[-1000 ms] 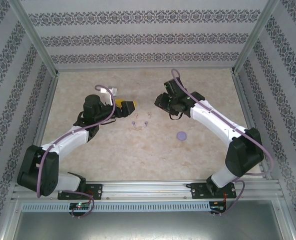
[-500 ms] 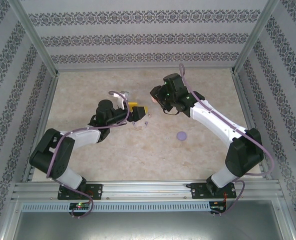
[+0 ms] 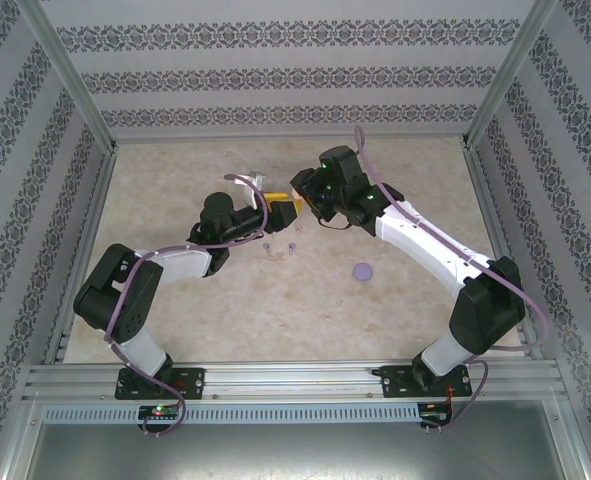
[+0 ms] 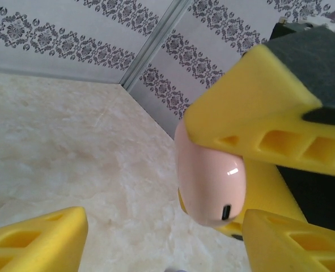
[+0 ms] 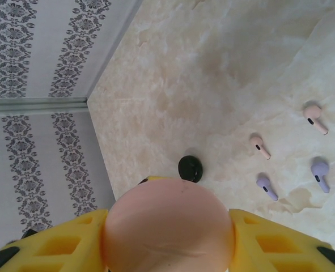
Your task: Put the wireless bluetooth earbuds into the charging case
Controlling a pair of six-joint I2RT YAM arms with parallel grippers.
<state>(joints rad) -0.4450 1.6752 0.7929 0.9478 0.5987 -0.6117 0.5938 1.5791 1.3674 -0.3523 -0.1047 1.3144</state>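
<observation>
Your right claw (image 5: 167,241) grips the pale pink rounded case (image 5: 167,218); tiny stemmed earbuds (image 5: 259,146) lie at the frame's right; left claw (image 4: 162,242) gapes empty.

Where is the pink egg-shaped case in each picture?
Top external: the pink charging case is a tiny spot at upper centre, where the two arms meet.
Left wrist: it is large, right of centre, clamped by the right end effector.
Right wrist: it is at bottom centre, between the yellow fingers.
Shared landmark: the beige marbled table lies behind it in all three.
</observation>
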